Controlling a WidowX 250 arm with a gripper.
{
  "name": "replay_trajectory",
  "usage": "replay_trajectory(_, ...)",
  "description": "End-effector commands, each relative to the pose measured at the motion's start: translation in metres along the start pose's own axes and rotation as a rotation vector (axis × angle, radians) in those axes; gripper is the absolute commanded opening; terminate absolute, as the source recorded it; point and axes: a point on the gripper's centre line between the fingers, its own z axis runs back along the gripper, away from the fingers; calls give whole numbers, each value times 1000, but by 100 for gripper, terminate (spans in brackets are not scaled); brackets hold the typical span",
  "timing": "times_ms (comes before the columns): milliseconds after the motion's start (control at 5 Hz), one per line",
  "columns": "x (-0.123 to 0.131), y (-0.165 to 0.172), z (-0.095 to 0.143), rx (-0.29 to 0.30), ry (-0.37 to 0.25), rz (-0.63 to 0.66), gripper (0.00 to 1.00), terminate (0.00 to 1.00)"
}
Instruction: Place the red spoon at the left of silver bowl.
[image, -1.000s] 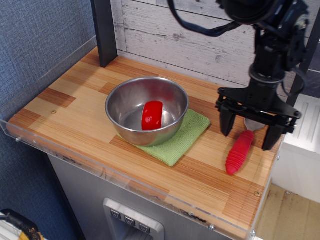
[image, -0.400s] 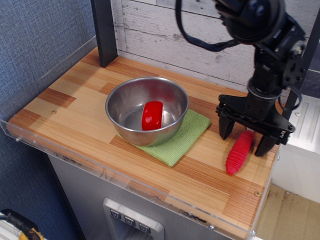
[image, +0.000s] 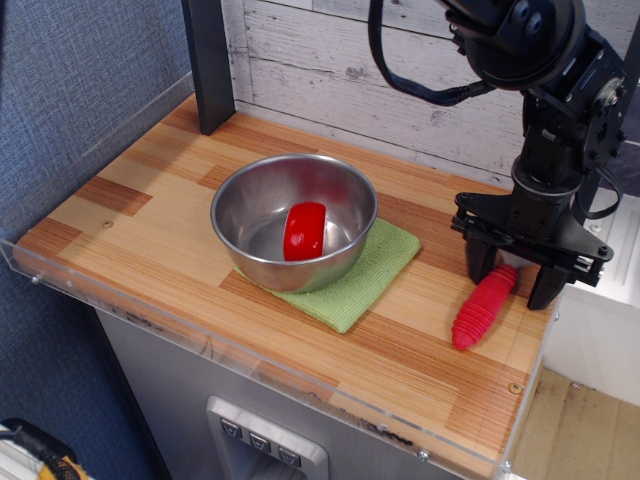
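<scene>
Claw (image: 514, 282) low over red spoon (image: 481, 309), right of silver bowl (image: 293, 220)

Spoon lies on the wooden tabletop (image: 150, 215) well to the right of the bowl, past the green cloth (image: 362, 272); ribbed red handle points toward the front edge, scoop end hidden under the claw. Claw parted, one finger on each side of the handle's upper end; cannot tell whether either finger touches it, and the spoon looks flat on the wood, not lifted. Bowl sits partly on the cloth, a short rounded red block (image: 304, 230) inside it. Black post (image: 209, 62) stands behind the bowl, toward the back left
</scene>
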Motion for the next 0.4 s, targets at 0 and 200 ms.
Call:
replay_trajectory(0,1,7,2,4,1,14,0,0)
replay_trajectory(200,6,6,23,-9,-30,13,0,0)
